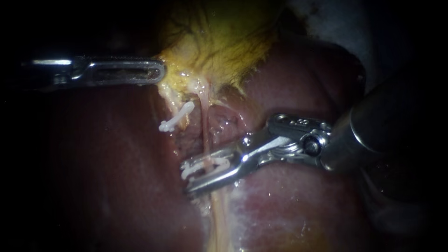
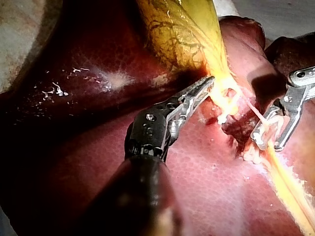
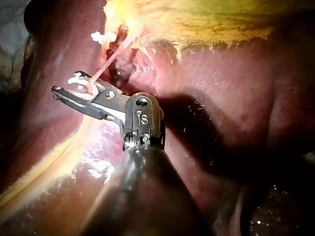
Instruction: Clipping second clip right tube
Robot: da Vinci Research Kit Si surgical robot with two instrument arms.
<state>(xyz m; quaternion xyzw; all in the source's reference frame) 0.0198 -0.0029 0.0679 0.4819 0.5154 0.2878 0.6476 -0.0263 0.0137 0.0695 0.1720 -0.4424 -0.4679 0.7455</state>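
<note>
Straddling the tube point(image 1: 204, 126) with the right instrument point(image 1: 185, 177): jaws part open, gripping a loaded clip point(image 1: 222, 163) from both sides, tube between its legs. Holding the gallbladder point(image 1: 224, 42) edge in the left instrument point(image 1: 161, 71), jaws closed. Seated clip point(image 1: 176, 117) nearer gallbladder; possibly on a neighbouring strand, unclear. Before squeezing: check legs fully across, square, clear of liver point(image 1: 289, 210).

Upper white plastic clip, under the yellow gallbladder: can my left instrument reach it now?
Probably yes. The upper white plastic clip lies bare just below the left instrument, nothing between. But that instrument seems to hold the yellow gallbladder and must release it first.
</note>
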